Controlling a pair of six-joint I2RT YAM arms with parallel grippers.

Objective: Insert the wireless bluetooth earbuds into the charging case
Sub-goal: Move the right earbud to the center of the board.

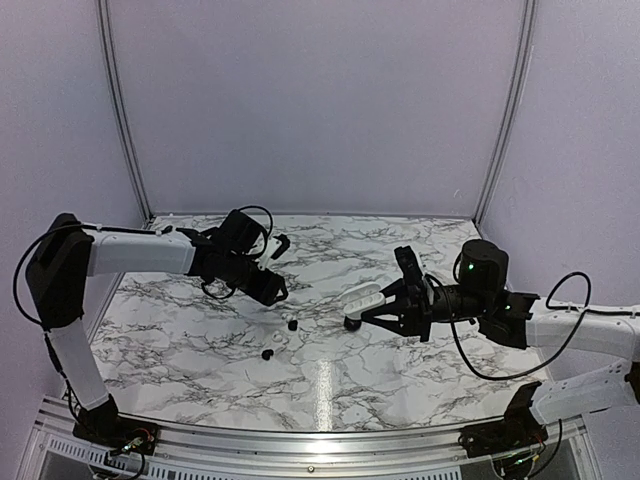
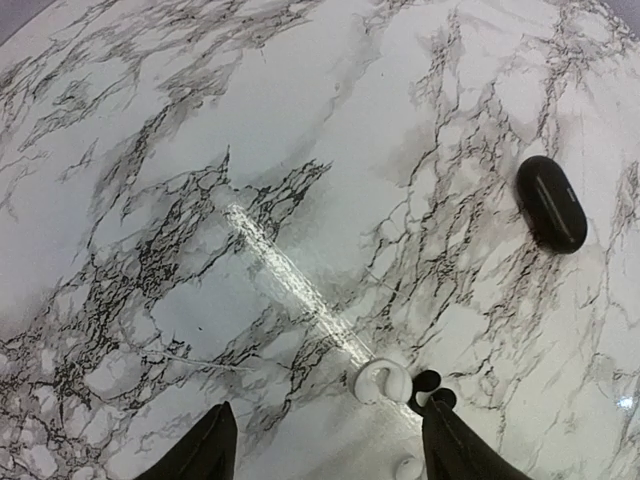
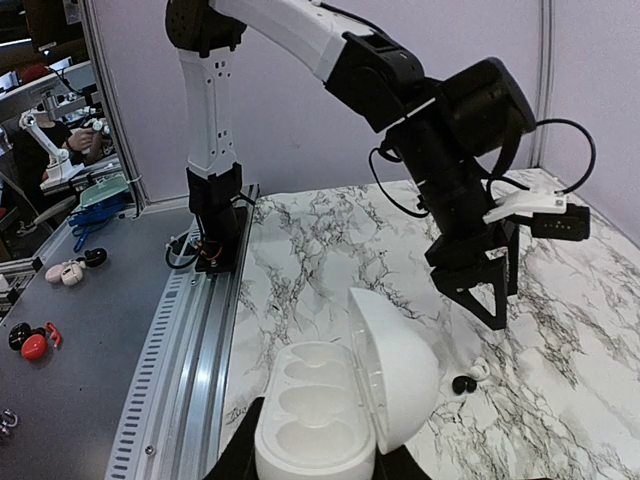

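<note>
The right gripper (image 3: 320,468) is clamped on the white charging case (image 3: 330,400), its lid open. The left gripper (image 2: 330,455), fingers apart, hangs over one earbud (image 2: 431,385) lying on the marble table (image 2: 200,200); a glossy black oval (image 2: 550,203) lies farther off on the same surface.

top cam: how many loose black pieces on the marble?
3. A tiny earbud just beyond the left gripper; another nearer the arm bases; a black oval by the white case. The white case in the right gripper may hide more.

two earbuds (image 1: 292,324) lie on the table (image 1: 200,340), left of the charging case (image 1: 362,299).
</note>
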